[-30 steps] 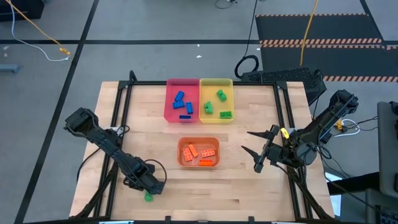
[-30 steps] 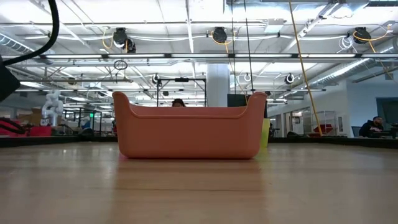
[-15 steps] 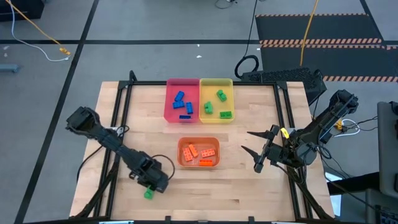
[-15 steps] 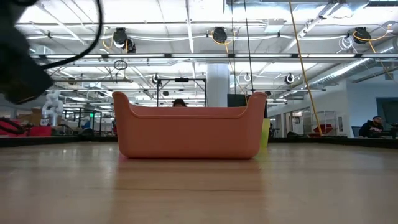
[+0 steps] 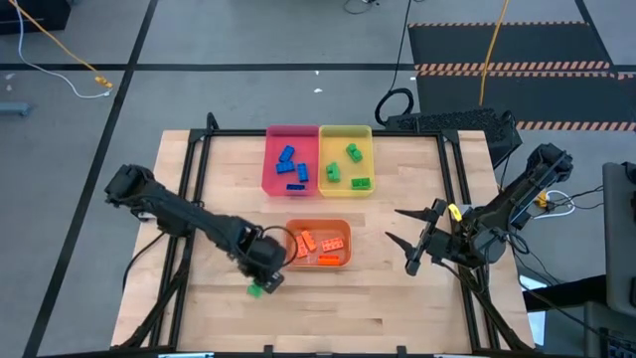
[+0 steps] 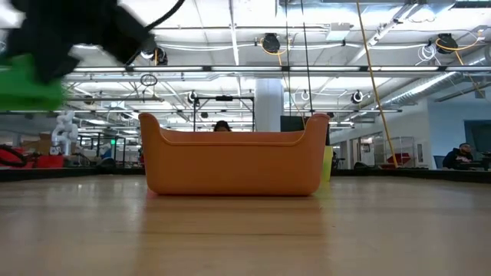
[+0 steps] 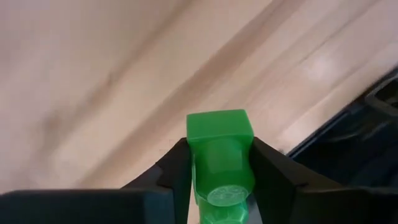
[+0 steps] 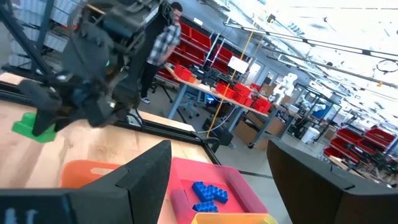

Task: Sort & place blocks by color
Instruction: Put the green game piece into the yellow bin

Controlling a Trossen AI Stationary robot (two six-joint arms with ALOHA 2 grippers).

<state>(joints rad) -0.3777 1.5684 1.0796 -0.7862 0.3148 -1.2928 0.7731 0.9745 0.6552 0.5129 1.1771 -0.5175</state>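
Between the left fingers: a green block is clamped, the jaws closed on its two flat sides, studs pointing back toward the wrist.
Left gripper: shut around that block, carrying it above the table just beside the near-left corner of the orange tray; in the low view the block hangs clear of the wood.
Block handling: judged light, rigid and hard-shelled, with smooth plastic sides that could slip if pinched on a corner; the flat opposing faces taken here look the safest hold, and the studs are best left free.
Fragility: low by the look of it; a drop would likely bounce and scatter, not break.
Orange tray contents: several orange blocks lie inside.
Yellow tray: holds three green blocks, at the far side of the table, so it is the likely destination for the carried one.
Pink tray: touches the yellow tray's left side and holds the blue blocks.
Right gripper: waits over the table right of the orange tray, fingers spread apart, nothing between them.
Table: bare wood elsewhere near the carried block.
Room beyond: a person stands past the table's edge in the right wrist view.
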